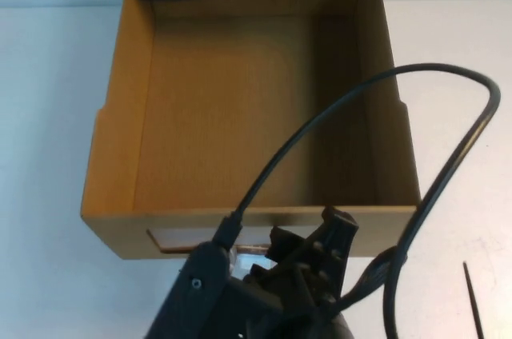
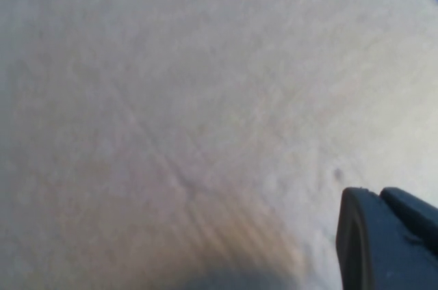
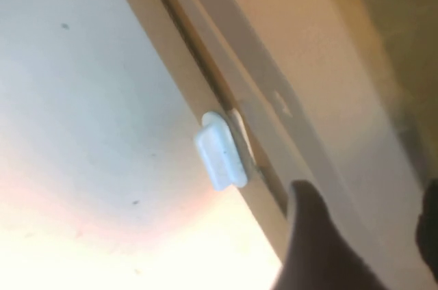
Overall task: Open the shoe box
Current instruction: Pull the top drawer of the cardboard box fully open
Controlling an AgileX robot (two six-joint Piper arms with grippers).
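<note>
Just ahead of the right tool [image 1: 308,235] stands the shoe box [image 1: 120,131], its inside bare to view, so the opening looks done. The tool's jaws stand apart by the front wall, near a white tab [image 3: 220,150], gripping nothing. The step now, I judge, is to back straight off and lift slightly, so neither tool nor black cable [image 1: 336,107] catches the rim. Under the left tool [image 2: 387,239] lies pale tabletop [image 1: 40,115]; open or closed, I cannot tell.
</note>
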